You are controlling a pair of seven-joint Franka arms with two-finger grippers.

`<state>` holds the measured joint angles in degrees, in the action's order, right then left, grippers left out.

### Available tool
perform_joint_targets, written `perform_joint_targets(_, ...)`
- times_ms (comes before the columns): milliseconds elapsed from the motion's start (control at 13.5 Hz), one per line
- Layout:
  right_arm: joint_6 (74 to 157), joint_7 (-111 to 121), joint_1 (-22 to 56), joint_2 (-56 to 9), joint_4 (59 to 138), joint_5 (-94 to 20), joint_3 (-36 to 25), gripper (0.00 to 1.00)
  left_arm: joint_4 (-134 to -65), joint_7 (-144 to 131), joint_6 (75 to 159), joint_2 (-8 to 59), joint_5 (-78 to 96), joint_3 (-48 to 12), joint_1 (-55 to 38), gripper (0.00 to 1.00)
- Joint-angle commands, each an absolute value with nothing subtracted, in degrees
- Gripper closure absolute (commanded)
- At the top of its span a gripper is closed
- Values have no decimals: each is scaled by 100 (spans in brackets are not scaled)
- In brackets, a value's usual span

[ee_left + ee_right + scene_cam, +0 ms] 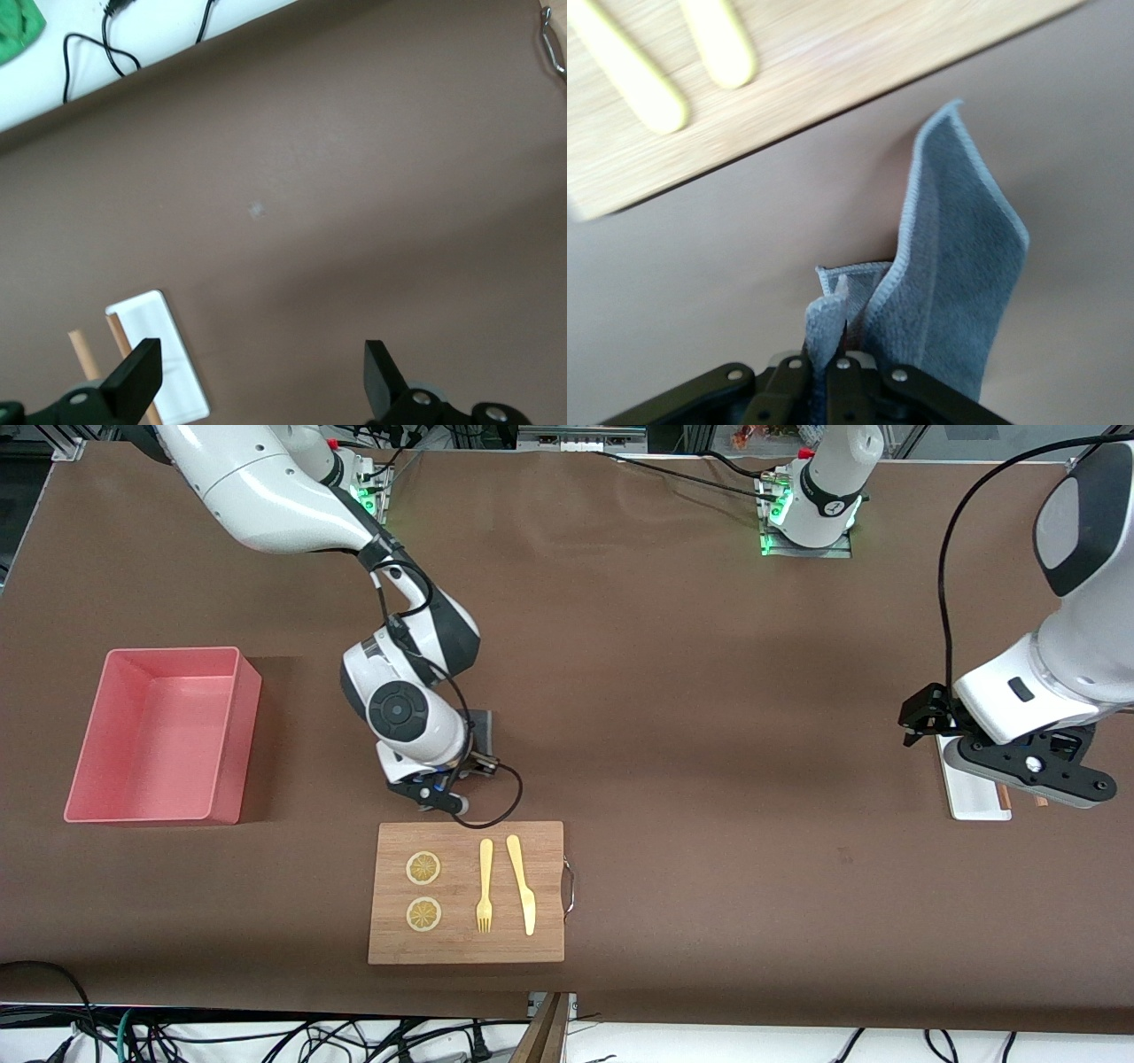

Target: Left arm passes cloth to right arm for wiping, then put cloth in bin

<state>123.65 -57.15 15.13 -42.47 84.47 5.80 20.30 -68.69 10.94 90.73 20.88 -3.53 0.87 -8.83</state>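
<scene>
Right pincer [833,354] clamped on the grey cloth [957,283], low over the brown tabletop [709,691] just beside the wooden board [467,893], left pincer [261,376] spread wide and empty, waiting over the white tray [164,350], pink bin [226,731] toward the right arm's end

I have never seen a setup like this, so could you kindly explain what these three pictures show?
Two white robot arms work at a brown table. The big picture looks down from across it; the other two come from cameras on each wrist. The right gripper is shut on a grey cloth, just off the wooden board that carries two lemon slices, a fork and a knife. The left gripper waits open over a small white tray. A pink bin sits toward the right arm's end.
</scene>
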Motion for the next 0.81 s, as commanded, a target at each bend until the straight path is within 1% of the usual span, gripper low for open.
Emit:
perform_joint_targets(0,12594,-5950,1503,-4403,8218,186,2153,100,-6794,993,8799,2092,-36,123,-651,0)
perform_joint_targets(148,12499,-5828,1451,-4386,8226,140,2118,100,-6803,993,8378,2039,-53,140,-642,0)
perform_joint_targets(222,12237,-5644,1433,-4386,8253,193,2066,100,-6794,1002,8289,2004,-44,149,-624,0)
perform_joint_targets(296,11808,-5268,1398,-4368,8244,228,1970,100,-6794,993,8288,1952,-53,149,-607,0)
perform_joint_targets(517,10717,-4336,1354,-4289,8235,229,1557,100,-6803,1028,8288,1942,-88,141,-606,0)
perform_joint_targets(739,10092,-3501,1354,-4289,8244,482,1039,100,-6803,976,8314,1960,-105,106,-650,0)
